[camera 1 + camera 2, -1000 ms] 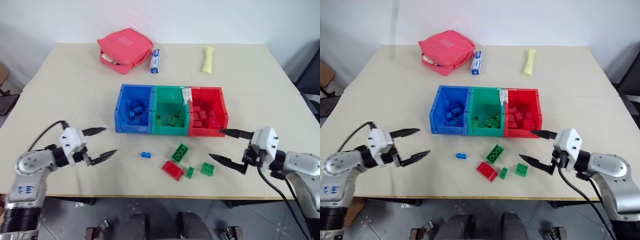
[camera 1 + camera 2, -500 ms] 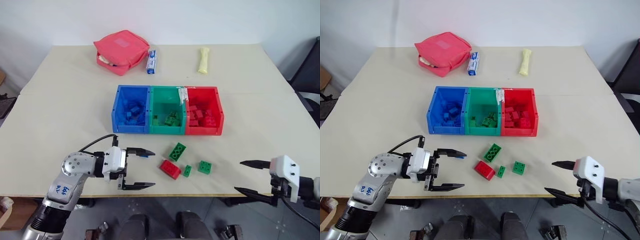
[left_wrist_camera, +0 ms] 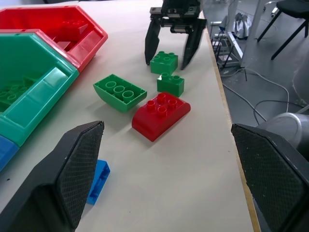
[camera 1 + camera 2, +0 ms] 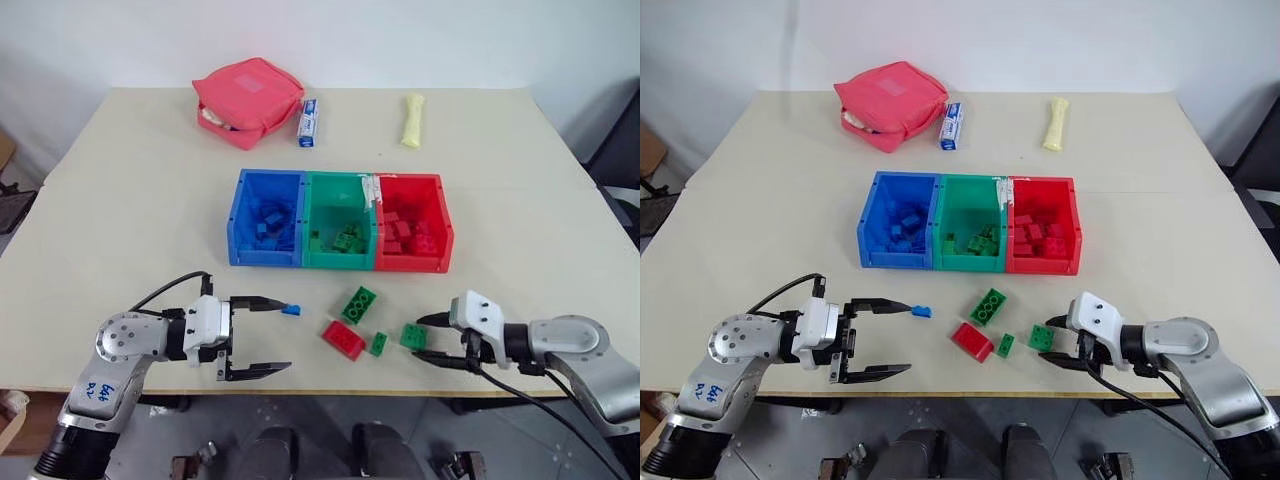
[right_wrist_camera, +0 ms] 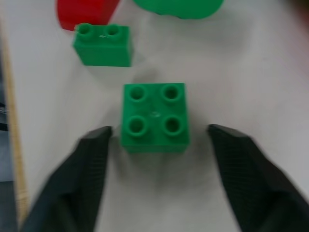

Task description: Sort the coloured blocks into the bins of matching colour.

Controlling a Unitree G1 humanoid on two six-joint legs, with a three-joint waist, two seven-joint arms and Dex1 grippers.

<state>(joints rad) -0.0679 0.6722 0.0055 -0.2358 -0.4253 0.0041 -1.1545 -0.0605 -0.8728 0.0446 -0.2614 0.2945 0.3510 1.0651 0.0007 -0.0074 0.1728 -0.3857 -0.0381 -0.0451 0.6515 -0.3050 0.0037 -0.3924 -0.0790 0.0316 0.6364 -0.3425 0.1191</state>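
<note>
We hold our left gripper [image 4: 262, 338] spread wide and level, while our right gripper [image 4: 432, 338] hovers low, fingers parted.

Bare table [image 4: 140, 230] lies open left of the bins [image 4: 340, 232]

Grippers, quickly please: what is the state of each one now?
Left gripper: open, holding nothing, beside the small blue block.
Right gripper: open, its fingers either side of the square green block, not gripping it yet.
</note>
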